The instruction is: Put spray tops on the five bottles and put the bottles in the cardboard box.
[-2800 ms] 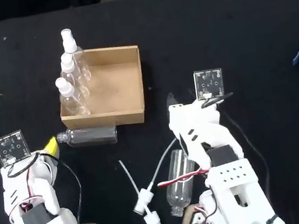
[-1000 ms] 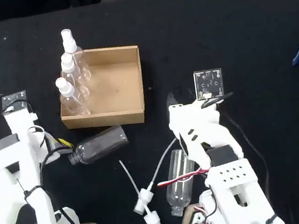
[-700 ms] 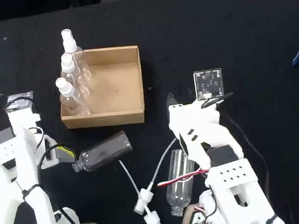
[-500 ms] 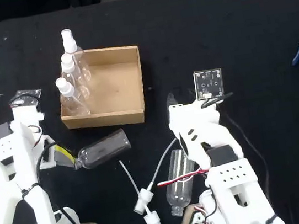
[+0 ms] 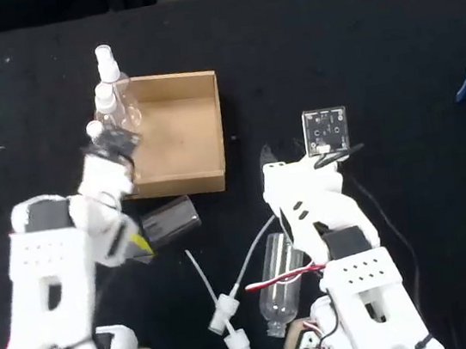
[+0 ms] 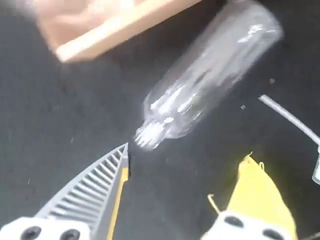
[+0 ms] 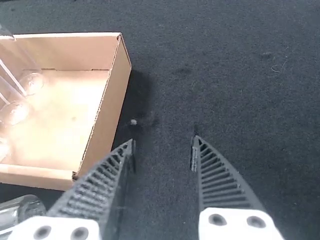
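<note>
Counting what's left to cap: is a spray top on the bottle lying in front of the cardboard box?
Off. The bottle lies on its side, its neck bare and open, just beyond the left claw.

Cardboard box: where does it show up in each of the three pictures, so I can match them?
High view: the cardboard box sits left of centre, capped bottles along its left wall.
Left wrist view: its blurred tan wall, just beyond the lying bottle.
Right wrist view: open-topped, beside the right pincer.
Shared landmark: the lying bottle by the box's front wall.
</note>
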You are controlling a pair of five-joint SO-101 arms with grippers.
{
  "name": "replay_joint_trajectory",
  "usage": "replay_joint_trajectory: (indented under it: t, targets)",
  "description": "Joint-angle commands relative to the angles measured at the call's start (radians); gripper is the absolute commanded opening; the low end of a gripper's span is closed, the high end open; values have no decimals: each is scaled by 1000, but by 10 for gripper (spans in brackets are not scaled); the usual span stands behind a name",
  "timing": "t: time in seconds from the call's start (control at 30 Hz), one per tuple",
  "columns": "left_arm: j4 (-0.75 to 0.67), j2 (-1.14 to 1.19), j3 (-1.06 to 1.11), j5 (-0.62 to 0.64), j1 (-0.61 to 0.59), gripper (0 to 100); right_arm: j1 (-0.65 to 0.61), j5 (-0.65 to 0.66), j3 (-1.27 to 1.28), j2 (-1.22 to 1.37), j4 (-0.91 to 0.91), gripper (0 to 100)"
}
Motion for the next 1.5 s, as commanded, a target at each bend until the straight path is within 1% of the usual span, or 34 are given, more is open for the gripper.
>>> replay_joint_trajectory:
  t: [0.0,0.13,0.3,0.47,0.63,0.8,1.03,1.17,1.2,1.3,1.33,1.4,1.47]
  targets:
    - [-120,-72,81,-12,91,206,-14,-6,-7,-19,-29,162]
    - [-252,-28,134,-9,90,206,-14,-6,-7,-19,-29,162]
    - [-371,57,153,-6,88,206,-14,-6,-5,-19,-29,162]
    - [-427,140,154,-8,88,206,-14,-6,-5,-19,-29,162]
    - [-446,216,151,-9,90,203,-14,-6,-7,-19,-29,162]
    - [-522,261,162,-8,93,203,-14,-6,-7,-19,-29,162]
    - [-618,265,242,-8,96,202,-14,-6,-7,-19,-29,162]
    - [-609,265,260,-6,101,192,-14,-6,-7,-19,-29,162]
    - [-588,264,255,-6,101,165,-14,-6,-7,-19,-29,162]
    - [-525,264,226,-6,102,33,-14,-6,-7,-19,-29,162]
    - [-511,264,222,-6,101,26,-14,-6,-7,-19,-29,162]
    - [-494,264,220,-6,99,48,-14,-6,-8,-19,-31,162]
    - [-482,264,225,-6,99,30,-14,-6,-8,-19,-31,162]
